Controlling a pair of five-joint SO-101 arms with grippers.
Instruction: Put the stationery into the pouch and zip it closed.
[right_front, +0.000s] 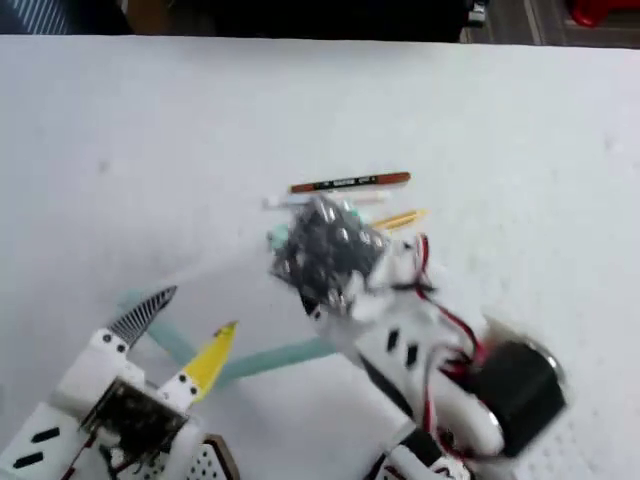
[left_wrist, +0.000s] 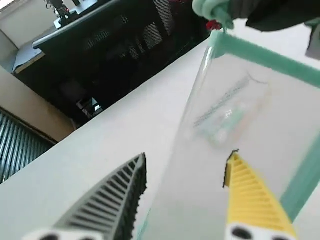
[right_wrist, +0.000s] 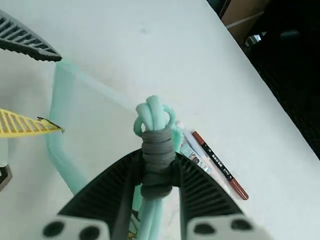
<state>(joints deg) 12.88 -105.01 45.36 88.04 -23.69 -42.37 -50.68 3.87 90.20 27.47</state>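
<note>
Our left gripper (right_front: 200, 310) sits low, its grey and yellow fingers splayed wide apart. Our right gripper (right_wrist: 157, 165), arm stretched out, pinches the pull cord (right_wrist: 154, 120) tight between its fingers.

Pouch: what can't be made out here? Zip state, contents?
- Zip state: high view, the blurred right gripper covers that end of the pouch.
- Contents: left wrist view, shapes behind the clear wall are blurred; inside or underneath, cannot tell.
- Pens: right wrist view, the right gripper's finger hides part of them; count unclear.
</note>
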